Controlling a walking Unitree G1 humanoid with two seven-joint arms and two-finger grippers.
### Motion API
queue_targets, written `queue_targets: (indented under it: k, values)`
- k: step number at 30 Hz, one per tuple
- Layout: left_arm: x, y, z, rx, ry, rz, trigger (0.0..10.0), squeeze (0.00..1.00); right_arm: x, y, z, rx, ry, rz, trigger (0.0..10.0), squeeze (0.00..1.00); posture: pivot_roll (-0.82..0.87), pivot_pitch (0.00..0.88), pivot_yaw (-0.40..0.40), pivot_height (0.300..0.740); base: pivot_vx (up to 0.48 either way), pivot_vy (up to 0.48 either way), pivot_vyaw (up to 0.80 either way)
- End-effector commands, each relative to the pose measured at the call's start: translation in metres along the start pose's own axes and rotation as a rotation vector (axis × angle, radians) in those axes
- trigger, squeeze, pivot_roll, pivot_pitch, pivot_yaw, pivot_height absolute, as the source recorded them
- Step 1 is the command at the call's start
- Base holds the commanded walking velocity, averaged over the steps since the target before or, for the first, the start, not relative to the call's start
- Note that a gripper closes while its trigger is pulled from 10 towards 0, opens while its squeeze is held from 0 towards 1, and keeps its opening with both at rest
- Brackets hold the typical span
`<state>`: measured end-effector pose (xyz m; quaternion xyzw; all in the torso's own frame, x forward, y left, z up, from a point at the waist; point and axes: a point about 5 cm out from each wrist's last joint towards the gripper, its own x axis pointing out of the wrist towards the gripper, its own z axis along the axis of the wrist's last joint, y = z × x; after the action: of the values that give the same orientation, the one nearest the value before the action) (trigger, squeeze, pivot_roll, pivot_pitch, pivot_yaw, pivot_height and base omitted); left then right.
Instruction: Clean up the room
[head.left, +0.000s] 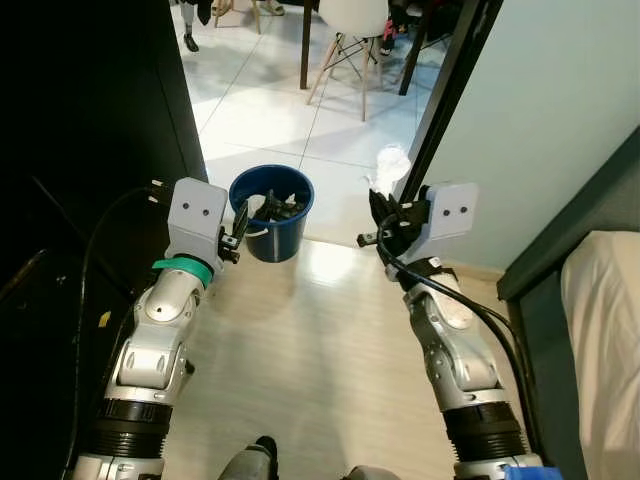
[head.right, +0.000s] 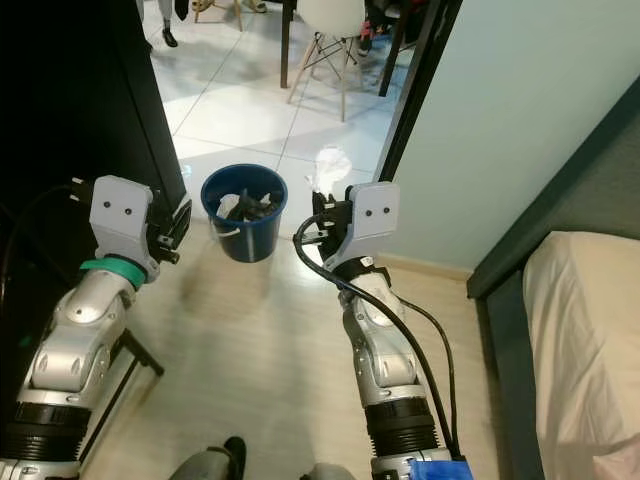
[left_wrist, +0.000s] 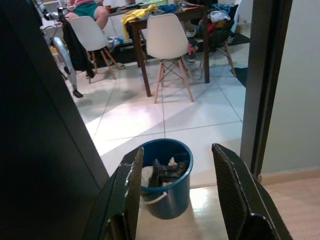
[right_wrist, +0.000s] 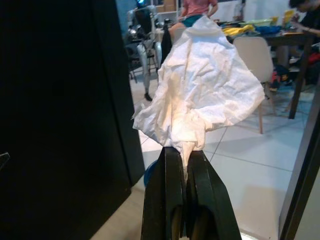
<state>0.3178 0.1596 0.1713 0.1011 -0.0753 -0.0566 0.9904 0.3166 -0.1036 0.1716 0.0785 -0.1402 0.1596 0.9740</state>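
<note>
A blue bucket (head.left: 272, 212) holding dark rubbish and some white scraps stands on the floor at the doorway. My right gripper (head.left: 381, 207) is shut on a crumpled white tissue (head.left: 389, 166), held in the air to the right of the bucket. In the right wrist view the tissue (right_wrist: 200, 95) fans out above the closed fingertips (right_wrist: 183, 155). My left gripper (head.left: 240, 222) is open and empty, just left of the bucket's rim. Between its two fingers (left_wrist: 131, 185) the left wrist view frames the bucket (left_wrist: 166, 176).
A dark door or cabinet face (head.left: 90, 130) rises on the left, and a black door frame (head.left: 450, 90) with a pale wall on the right. A bed corner (head.left: 605, 340) sits at the far right. Past the doorway are white chairs (left_wrist: 167, 40), a table and seated people (left_wrist: 85, 7).
</note>
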Motion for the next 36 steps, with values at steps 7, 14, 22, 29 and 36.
queue_targets:
  k: [7,14,22,29,36]
  values:
    - [-0.0016,-0.0038,-0.0052,0.005,0.017,-0.013,10.0,0.00,-0.0024,-0.0007,-0.0025,-0.004,0.005,-0.005,10.0,0.00,-0.01,0.020,-0.004,0.740,0.463,0.000,0.00]
    - [-0.0016,-0.0035,-0.0053,0.009,0.016,-0.013,10.0,0.00,-0.0023,-0.0007,-0.0035,-0.009,0.010,-0.006,10.0,0.00,-0.01,0.022,-0.004,0.740,0.467,0.000,0.00]
    - [-0.0014,-0.0039,-0.0053,0.009,0.016,-0.014,10.0,0.00,-0.0023,-0.0014,-0.0036,-0.003,0.011,-0.012,10.0,0.00,-0.01,0.023,-0.004,0.740,0.469,0.000,0.54]
    - [-0.0015,-0.0037,-0.0053,0.011,0.016,-0.014,10.0,0.00,-0.0023,-0.0016,-0.0044,0.000,0.015,-0.015,10.0,0.00,-0.01,0.024,-0.005,0.740,0.469,0.000,0.00]
    - [-0.0015,-0.0039,-0.0055,0.012,0.016,-0.014,10.0,0.00,-0.0024,-0.0067,-0.0048,0.016,0.015,-0.053,10.0,0.00,-0.01,0.024,-0.005,0.740,0.469,0.000,0.00]
